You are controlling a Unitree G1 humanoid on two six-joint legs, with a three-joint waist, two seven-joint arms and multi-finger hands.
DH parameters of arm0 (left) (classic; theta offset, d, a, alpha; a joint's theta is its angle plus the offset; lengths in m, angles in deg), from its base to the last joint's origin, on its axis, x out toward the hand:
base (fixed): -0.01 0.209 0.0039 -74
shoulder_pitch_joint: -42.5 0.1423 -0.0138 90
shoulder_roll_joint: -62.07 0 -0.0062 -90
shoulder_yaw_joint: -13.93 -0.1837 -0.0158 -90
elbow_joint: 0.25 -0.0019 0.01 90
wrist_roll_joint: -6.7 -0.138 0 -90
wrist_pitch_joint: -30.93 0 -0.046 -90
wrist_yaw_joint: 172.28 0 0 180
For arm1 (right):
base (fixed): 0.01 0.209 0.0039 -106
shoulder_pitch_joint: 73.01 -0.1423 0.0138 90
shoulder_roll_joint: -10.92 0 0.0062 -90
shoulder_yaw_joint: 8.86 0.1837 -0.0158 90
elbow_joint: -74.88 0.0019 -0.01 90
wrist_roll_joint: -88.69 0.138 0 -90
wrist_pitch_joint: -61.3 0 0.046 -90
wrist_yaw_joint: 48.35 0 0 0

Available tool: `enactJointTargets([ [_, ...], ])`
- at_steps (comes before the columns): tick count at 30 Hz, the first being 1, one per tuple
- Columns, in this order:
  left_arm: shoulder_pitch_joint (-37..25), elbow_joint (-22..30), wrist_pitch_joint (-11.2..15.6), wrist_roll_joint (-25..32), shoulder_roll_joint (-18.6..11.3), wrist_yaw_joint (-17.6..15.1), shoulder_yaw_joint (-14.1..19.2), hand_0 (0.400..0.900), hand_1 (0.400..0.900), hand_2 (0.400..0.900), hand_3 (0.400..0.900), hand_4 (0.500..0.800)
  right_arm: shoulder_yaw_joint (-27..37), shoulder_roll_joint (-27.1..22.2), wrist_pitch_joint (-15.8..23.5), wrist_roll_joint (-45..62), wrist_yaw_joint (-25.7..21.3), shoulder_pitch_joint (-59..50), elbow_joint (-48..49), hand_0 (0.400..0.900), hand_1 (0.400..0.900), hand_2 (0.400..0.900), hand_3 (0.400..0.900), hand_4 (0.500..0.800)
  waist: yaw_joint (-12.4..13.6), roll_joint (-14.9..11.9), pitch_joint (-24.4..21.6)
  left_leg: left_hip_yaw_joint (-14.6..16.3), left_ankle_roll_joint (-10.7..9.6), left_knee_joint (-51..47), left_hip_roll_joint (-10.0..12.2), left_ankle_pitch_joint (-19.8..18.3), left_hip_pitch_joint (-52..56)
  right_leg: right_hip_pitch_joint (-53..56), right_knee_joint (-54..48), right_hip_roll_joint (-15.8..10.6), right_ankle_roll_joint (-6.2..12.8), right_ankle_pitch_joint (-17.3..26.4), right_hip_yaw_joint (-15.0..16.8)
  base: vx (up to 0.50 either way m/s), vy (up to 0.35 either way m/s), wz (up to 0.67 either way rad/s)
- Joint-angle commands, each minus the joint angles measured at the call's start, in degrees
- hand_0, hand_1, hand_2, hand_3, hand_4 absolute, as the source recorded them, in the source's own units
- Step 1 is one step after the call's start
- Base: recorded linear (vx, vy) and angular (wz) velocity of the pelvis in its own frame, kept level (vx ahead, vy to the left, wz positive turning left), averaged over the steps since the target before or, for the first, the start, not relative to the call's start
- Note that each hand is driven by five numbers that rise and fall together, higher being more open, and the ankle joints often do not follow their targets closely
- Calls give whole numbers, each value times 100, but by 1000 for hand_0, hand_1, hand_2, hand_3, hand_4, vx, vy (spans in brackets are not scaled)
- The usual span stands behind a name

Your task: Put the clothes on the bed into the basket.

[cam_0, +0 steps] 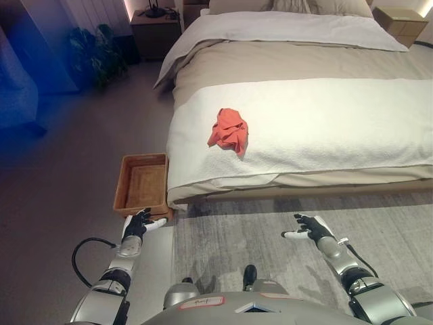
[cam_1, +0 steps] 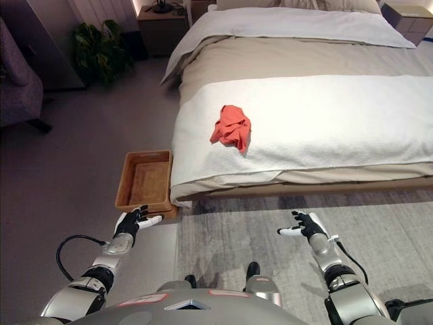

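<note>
Red cloth (cam_0: pixel 229 129) lies crumpled on bed (cam_0: pixel 325 122), near its left edge. Basket (cam_0: pixel 143 183) sits on floor beside bed's left corner. My left hand (cam_0: pixel 139 224) & right hand (cam_0: pixel 309 227) hover short of bed, fingers spread, holding nothing.

Open air over my left hand (cam_0: pixel 139 224) and right hand (cam_0: pixel 309 227), bed (cam_0: pixel 325 122) edge ahead, basket (cam_0: pixel 142 184) beside it, top open.
</note>
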Motion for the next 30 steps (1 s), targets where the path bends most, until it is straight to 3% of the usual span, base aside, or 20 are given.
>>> enactJointTargets([
  [1, -750, -18, 316, -94, -246, -115, -179, 900, 900, 900, 900, 800, -135, 10, 282, 246, -168, -616, -42, 900, 900, 900, 900, 800, 76, -308, 1, 315, -323, 21, 322, -5, 78, 397, 68, -674, 579, -160, 101, 0, 0, 0],
  [30, -667, 14, 363, 114, -271, -25, -94, 900, 900, 900, 900, 800, -56, 69, 264, 486, -69, -581, -57, 900, 900, 900, 900, 800, 67, -391, 42, 301, -247, 21, 236, -54, 21, 297, 147, -742, 620, -125, 147, 1, 5, 0],
])
